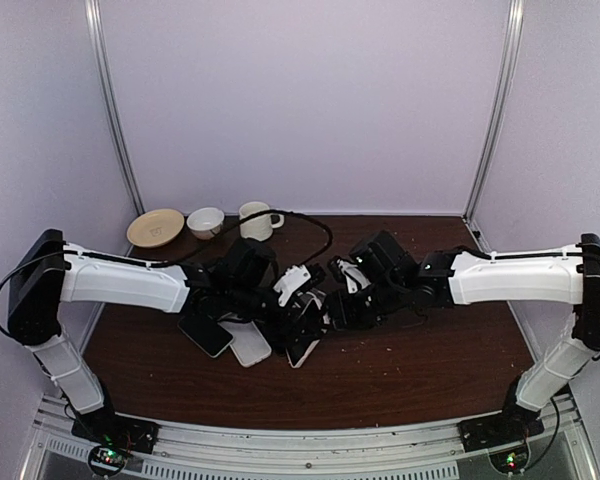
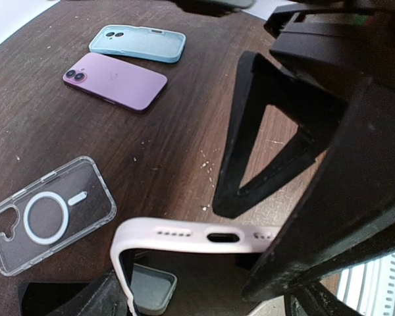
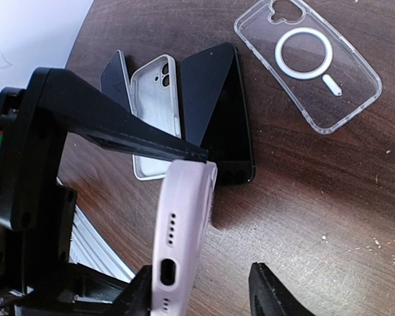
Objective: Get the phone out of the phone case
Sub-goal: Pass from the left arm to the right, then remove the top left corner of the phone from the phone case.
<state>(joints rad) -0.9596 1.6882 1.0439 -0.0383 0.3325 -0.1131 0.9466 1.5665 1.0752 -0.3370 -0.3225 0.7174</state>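
Firstly, back-left crockery: tan plate, white bowl and white mug in a row at the far edge of the brown table
Left gripper: closed across the width of the pink phone case; in the right wrist view one of its fingers meets the case's far end
Loose beneath the left arm: black phone lying flat, just beside an empty white case
Pink phone case: lifted clear of the table near its middle, between the two grippers; port edge turned toward both wrist cameras
Phone: a dark strip runs along the case's open side in the right wrist view; whether that is the phone, I cannot tell
Left wrist view, flat on the wood: clear case with a white ring; then purple phone, back up; then light blue case just beyond it; the last two lie close together
Right gripper: jaws partway apart, straddling the case's thickness; one finger just beside it, the other apart from it; no grip
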